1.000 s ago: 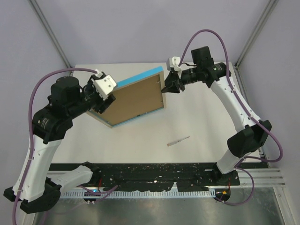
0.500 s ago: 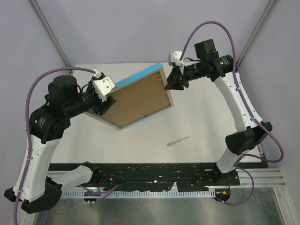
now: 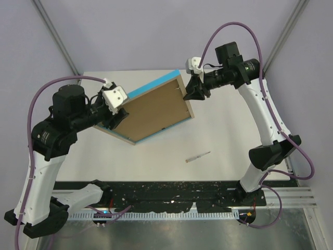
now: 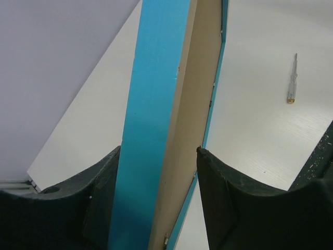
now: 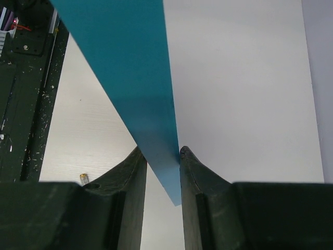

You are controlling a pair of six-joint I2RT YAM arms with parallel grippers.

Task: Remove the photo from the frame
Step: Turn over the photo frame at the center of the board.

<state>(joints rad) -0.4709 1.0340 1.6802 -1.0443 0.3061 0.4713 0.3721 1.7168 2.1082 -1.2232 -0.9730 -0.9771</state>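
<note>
Light-blue frame (image 3: 156, 112), brown back showing, hangs tilted at the overhead view's centre. The left gripper (image 3: 116, 116) is clamped on its left edge and the right gripper (image 3: 189, 94) pinches its upper-right corner. The photo is hidden. Advisable: equal, firm grips while laying it back-up.

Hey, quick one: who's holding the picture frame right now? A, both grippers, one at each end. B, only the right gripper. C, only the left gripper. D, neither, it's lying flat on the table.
A: the left gripper is clamped on one end of the frame and the right gripper on the opposite end. Each wrist view shows the frame squeezed between the fingers.
</note>
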